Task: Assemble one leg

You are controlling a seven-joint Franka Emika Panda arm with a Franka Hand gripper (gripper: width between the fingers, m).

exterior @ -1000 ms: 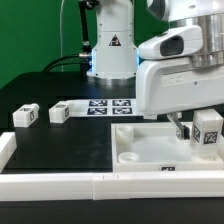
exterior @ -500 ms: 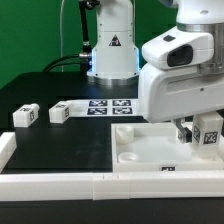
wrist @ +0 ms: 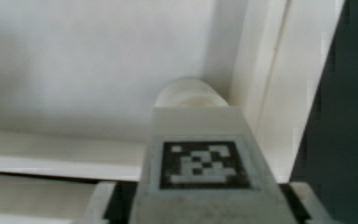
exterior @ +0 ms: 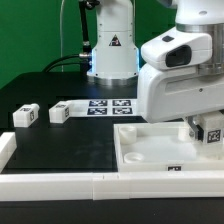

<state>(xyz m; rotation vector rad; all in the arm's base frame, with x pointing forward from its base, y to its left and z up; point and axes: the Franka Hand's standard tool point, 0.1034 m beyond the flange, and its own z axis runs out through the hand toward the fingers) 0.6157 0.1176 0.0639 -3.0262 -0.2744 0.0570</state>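
The gripper (exterior: 205,129), pinching 1 stubby white plastic leg (wrist: 202,162) (tag showing), is holding still at the exterior view's right, at the white square tabletop (exterior: 150,152) and its corner socket (wrist: 194,95).

Open black table (exterior: 75,140) between the spare legs (exterior: 25,116) and the tray (exterior: 150,152): free passage. The marker board (exterior: 105,105) lies flat behind it (low, no real bar). A white rail (exterior: 60,185) closes the near edge. Tray floor toward the exterior view's left is bare. The opposite corner is occupied by the gripper (exterior: 205,135) clamped on the leg (exterior: 212,130), with the tray wall (wrist: 274,60) just beside.
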